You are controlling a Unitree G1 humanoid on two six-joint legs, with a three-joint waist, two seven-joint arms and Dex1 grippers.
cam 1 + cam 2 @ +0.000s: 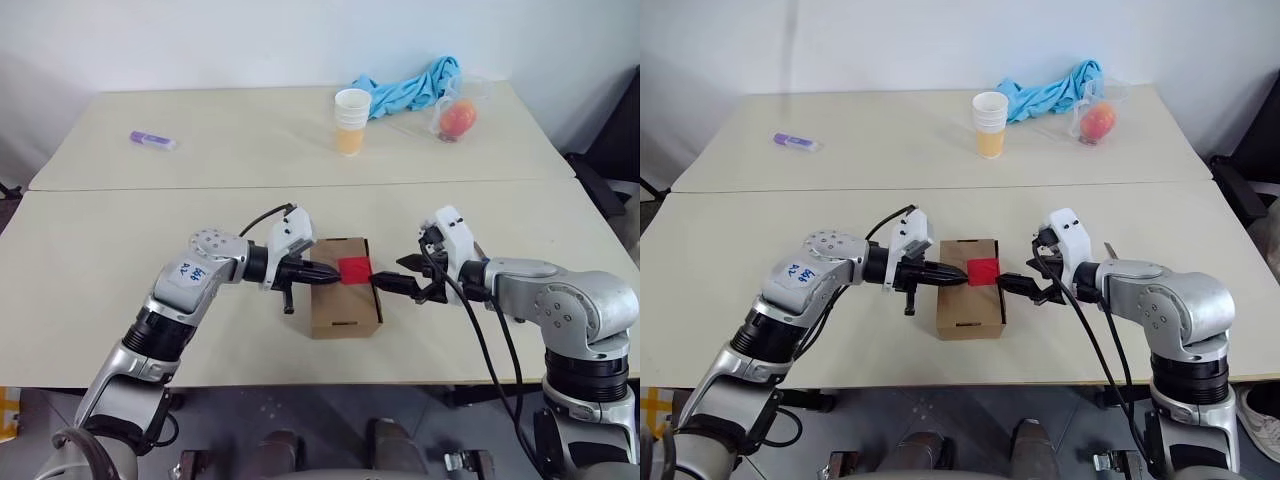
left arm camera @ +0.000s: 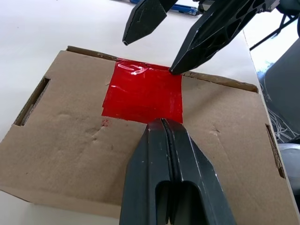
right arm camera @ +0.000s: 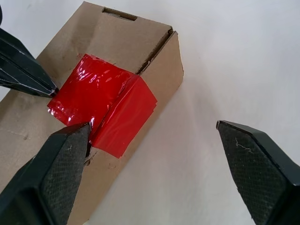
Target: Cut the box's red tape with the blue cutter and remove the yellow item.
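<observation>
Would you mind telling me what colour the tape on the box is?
Bright red tape on the brown box, clearest in the left wrist view.

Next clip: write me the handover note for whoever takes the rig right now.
Left end effector: shut, empty, tips resting on the box top at the red tape's edge.
Right end effector: open, empty, one finger at the tape's other edge where it folds over the box side, the other off the box.
Box sits at the near table's middle, tape cut, flaps closed.
Done: tape cut, neither end effector holds a cutter.
Left: open the box, take out the yellow item.
</observation>
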